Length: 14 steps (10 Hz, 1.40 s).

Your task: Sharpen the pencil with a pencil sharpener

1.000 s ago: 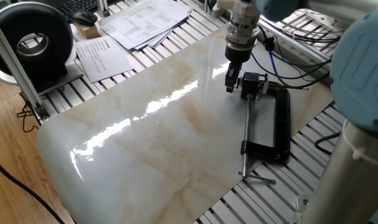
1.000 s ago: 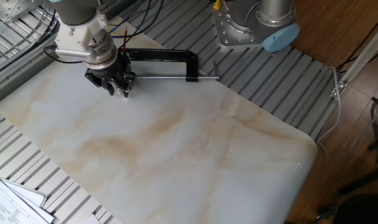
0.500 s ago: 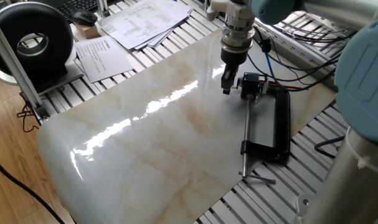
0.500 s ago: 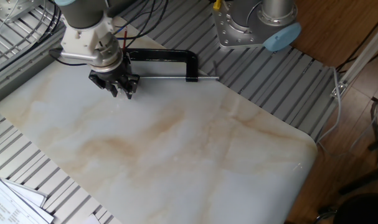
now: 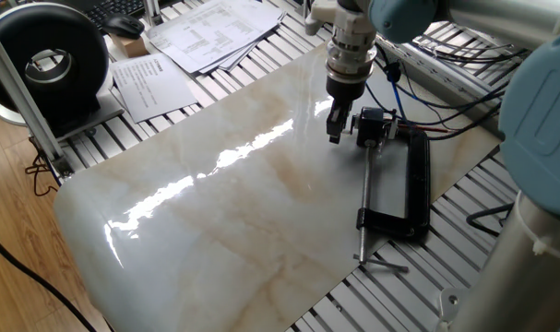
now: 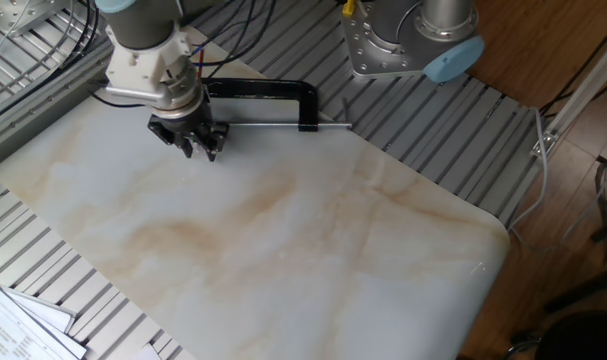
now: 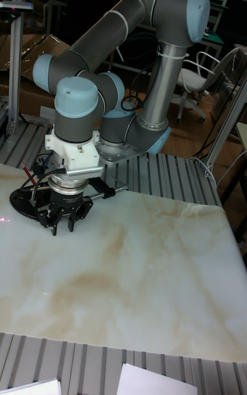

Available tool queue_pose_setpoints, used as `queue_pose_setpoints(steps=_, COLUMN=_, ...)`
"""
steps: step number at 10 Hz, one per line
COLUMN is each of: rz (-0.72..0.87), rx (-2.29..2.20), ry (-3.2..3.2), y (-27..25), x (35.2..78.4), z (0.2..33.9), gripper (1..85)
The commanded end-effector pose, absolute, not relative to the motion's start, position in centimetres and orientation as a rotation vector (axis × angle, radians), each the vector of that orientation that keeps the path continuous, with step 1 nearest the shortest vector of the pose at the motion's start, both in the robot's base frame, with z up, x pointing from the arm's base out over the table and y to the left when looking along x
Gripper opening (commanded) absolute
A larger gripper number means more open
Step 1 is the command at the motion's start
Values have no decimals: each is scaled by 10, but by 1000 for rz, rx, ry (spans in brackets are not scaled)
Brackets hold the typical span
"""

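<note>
One gripper (image 5: 336, 132) hovering beside pencil sharpener (image 5: 372, 125) clamped on worktop (image 5: 224, 212), fingers (image 6: 197, 147) apparently empty, spread unclear; pencil (image 7: 27, 175) beyond clamp; next: turn sharpener's crank.

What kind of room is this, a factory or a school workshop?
Most likely a robotics lab or test bench: a grey robot arm bolted onto a slatted aluminium table, loose cables, printed papers, and a clamp on a marble-look board.

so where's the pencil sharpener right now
In one fixed view the pencil sharpener sits at the far end of the black clamp, just right of the gripper.
</note>
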<state>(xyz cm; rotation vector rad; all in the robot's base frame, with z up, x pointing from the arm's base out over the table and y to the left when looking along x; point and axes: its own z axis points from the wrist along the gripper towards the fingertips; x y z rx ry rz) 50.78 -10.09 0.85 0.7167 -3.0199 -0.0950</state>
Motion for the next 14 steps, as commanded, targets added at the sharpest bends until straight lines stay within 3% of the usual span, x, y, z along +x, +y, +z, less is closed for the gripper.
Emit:
queue_pose_setpoints(steps=1, rz=-105, rx=678, ry=-3038, y=-93, x=500, z=8, gripper=253)
queue_pose_setpoints(steps=2, rz=-102, rx=666, ry=-3040, y=-90, x=497, z=11, gripper=127)
queue_pose_setpoints(steps=4, rz=-134, rx=660, ry=-3031, y=-84, x=489, z=20, gripper=13)
queue_pose_setpoints(steps=6, rz=-211, rx=656, ry=-3003, y=-80, x=487, z=40, gripper=13)
queue_pose_setpoints(steps=10, rz=-215, rx=681, ry=-2960, y=-102, x=492, z=76, gripper=13)
queue_pose_setpoints(steps=14, rz=-140, rx=804, ry=-2936, y=-125, x=503, z=75, gripper=13)
